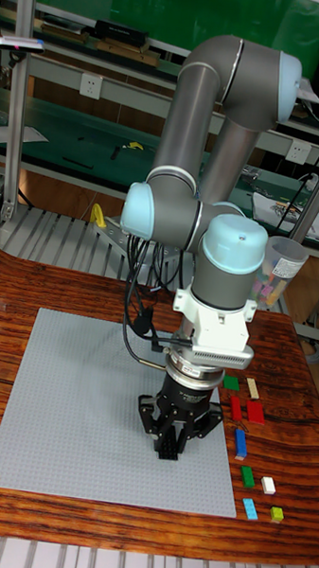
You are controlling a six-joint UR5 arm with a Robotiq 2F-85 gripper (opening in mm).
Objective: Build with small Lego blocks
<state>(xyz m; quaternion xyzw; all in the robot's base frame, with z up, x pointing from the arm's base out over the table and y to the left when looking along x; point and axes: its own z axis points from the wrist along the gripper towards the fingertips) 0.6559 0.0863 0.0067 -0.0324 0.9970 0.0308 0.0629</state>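
Item 1. Grey baseplate (79,404): large studded sheet lying flat on the wooden table (46,280), filling the left and centre; its studs appear bare, save for a black block at the gripper's fingertips.

Item 2. Gripper (173,447): at 3 o'clock on the baseplate, near its right margin, pointing straight down with its tips at or just above the studs. The fingers look drawn close together; a black block can be seen held between them.

Item 3. Loose Lego blocks, lying on the wood off the plate's right edge, from 3 to 5 o'clock of the gripper: green block (232,383), beige block (252,389), red blocks (250,411), blue block (240,444), a second small green block (248,475), white block (268,486), light blue block (251,509), lime block (277,514).

Item 4. Clear plastic cup (282,267): at 1 o'clock, behind the arm, holding pale pieces.

Risk, as judged: any block set down out of line with the studs would skew or jam; the unfastened baseplate may slide under the push; a sweep to the right could scatter the closely spaced blocks.
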